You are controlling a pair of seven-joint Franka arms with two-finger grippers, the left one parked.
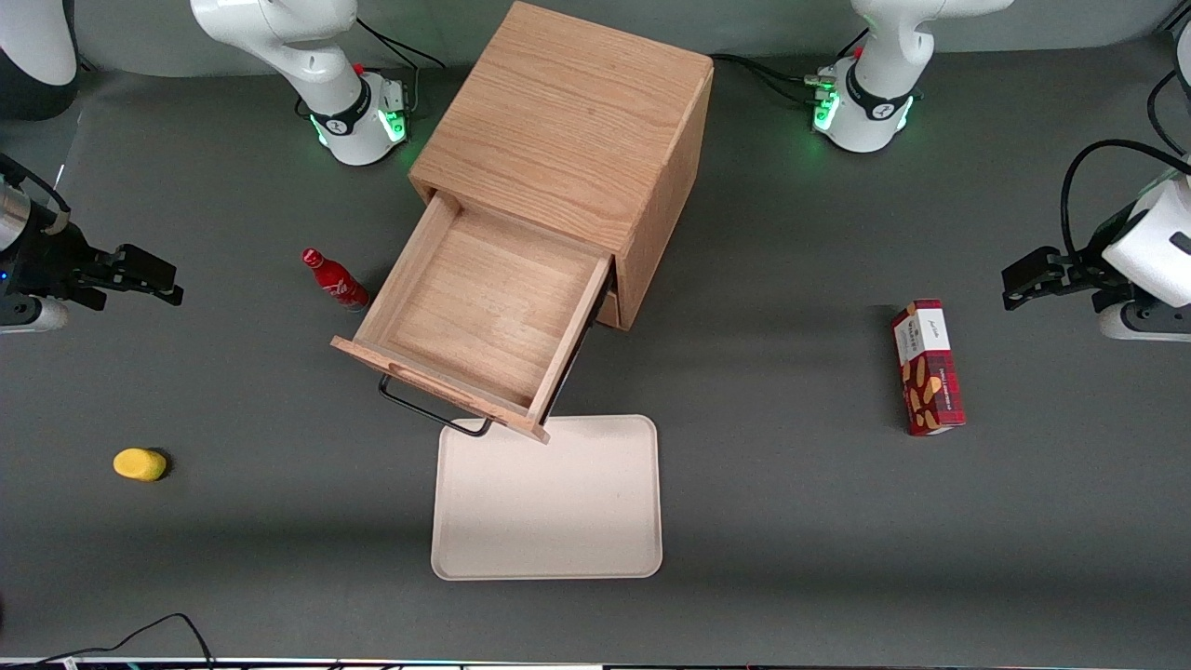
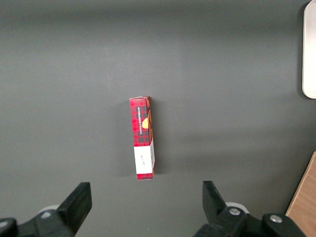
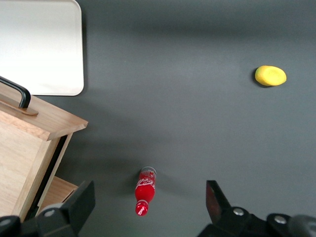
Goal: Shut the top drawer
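Oak top drawer (image 1: 484, 321) stands fully extended; wide-open gripper (image 1: 153, 279), well apart from it, should push its front panel squarely.

We saw the lower drawer (image 1: 609, 310) mostly hidden under the open top drawer (image 1: 484, 312). The working arm was cut off above its gripper (image 1: 153, 279).

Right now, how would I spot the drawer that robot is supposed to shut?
Find the wooden cube cabinet in the middle of the grey table. The top drawer is the shallow, empty wooden box pulled far out of it, its black wire handle hanging just over the beige tray. The gripper hangs off toward the working arm's end, jaws open.
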